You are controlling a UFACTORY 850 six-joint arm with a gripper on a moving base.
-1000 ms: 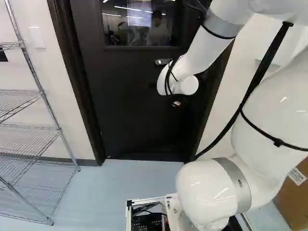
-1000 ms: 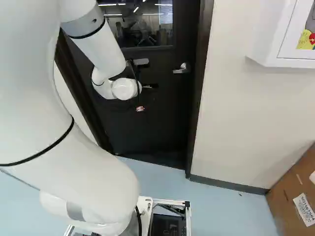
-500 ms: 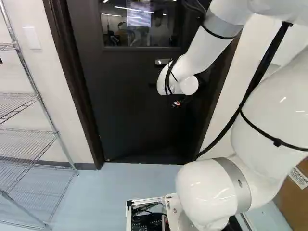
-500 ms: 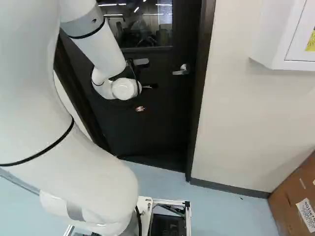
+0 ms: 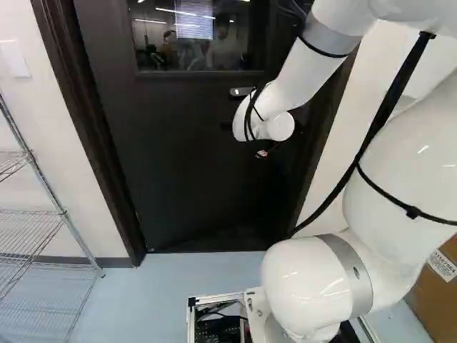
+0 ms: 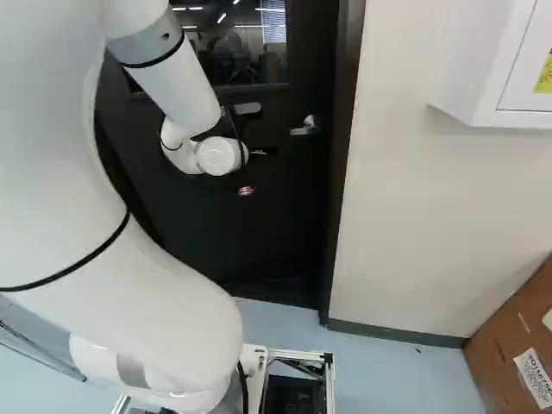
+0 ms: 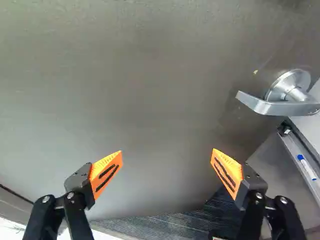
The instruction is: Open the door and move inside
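tool [image 7: 167, 151] wide open, nothing in it | lever [image 7: 280, 107] off to its right | I'd slide over square to the door [image 7: 150, 75], straddle the lever, then close gently

The arm [image 5: 303, 71] occludes part of the door [image 5: 193, 157]. The left base view's edges truncate the window [image 5: 196, 50] and rack [image 5: 63, 213].

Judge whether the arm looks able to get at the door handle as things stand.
Probably yes, after a sideways shift: the end effector is open, and the handle sits off to one side, past one finger, with nothing seen covering its lever.
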